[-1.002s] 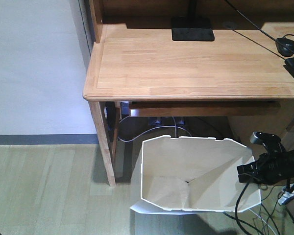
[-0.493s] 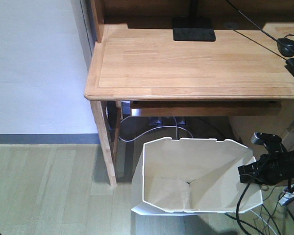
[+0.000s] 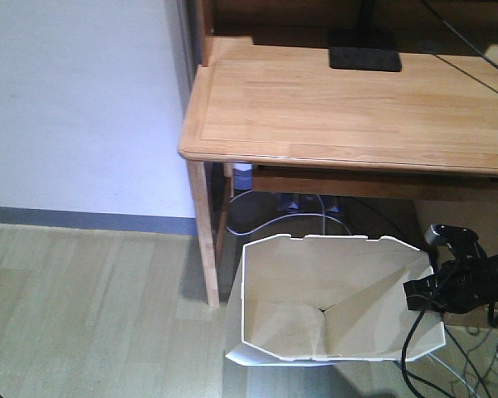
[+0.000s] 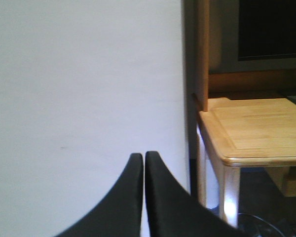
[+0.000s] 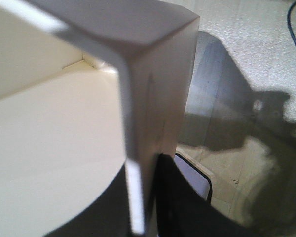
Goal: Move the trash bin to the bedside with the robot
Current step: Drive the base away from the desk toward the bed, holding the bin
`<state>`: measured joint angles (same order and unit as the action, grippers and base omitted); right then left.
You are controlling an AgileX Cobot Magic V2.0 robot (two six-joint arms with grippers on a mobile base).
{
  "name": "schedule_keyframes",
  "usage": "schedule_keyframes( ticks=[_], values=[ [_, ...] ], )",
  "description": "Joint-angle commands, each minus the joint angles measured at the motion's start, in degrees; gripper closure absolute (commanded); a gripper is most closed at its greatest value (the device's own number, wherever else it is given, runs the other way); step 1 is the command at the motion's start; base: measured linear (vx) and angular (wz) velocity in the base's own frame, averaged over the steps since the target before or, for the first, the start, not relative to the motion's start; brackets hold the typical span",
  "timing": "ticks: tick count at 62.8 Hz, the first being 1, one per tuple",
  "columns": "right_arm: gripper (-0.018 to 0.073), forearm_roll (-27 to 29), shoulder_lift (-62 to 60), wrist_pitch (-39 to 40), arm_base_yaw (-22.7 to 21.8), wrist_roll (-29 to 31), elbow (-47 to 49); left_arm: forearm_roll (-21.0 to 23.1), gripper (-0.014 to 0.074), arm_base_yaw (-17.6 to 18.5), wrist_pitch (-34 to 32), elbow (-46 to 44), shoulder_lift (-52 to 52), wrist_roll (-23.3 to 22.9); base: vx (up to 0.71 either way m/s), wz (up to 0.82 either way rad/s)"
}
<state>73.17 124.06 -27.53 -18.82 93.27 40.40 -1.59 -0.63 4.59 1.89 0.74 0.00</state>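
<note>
The desk (image 3: 349,108) has slid rightward in the front view, while the trash bin (image 3: 315,282) stays on the floor (image 3: 83,315) just before it, its right wall pinched in the right gripper (image 3: 422,292); the left gripper (image 4: 144,168) is closed, empty.

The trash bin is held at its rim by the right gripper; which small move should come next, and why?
Probably keep turning the base left to swing the trash bin clear of the desk. The right gripper is shut on its wall, the bin stands close before the desk, and no bed shows in any view.
</note>
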Motion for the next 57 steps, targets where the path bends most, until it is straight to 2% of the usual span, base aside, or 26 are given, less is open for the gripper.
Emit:
schedule_keyframes(
  ticks=[1, 57],
  values=[
    [0.0561, 2.4, -3.7, -12.6, -0.1, 0.0, 0.6, 0.5, 0.0603, 0.4, -4.2, 0.7, 0.8, -0.8, -0.05, 0.26],
    [0.0561, 2.5, -3.7, -12.6, -0.1, 0.0, 0.6, 0.5, 0.0603, 0.4, -4.2, 0.7, 0.8, -0.8, -0.04, 0.43]
  ],
)
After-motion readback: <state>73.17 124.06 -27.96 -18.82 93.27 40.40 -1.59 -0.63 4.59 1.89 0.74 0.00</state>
